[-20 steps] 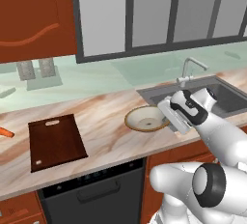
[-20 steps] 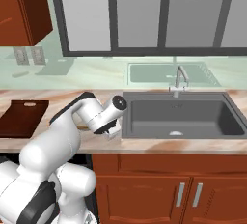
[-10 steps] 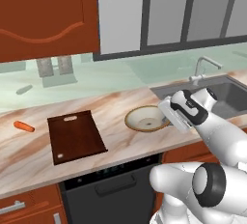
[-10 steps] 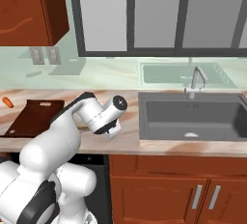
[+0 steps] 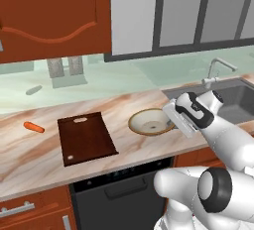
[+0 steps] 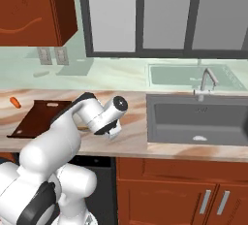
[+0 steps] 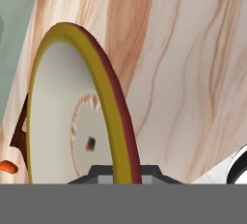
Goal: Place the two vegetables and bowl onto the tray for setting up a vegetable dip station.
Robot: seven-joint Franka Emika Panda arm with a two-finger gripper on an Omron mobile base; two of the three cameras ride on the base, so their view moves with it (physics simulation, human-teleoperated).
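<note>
Above the table, bowl (image 5: 151,121) is held just right of tray (image 5: 85,138), w/ hand (image 5: 179,120) at its right edge, fingers pinched on the rim. Prob. rigid, light, glazed so slippery; thin rim is the only hold, keep it level. Carrot (image 5: 33,127) left of tray.

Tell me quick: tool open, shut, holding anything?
Tool: shut on the bowl rim.
</note>
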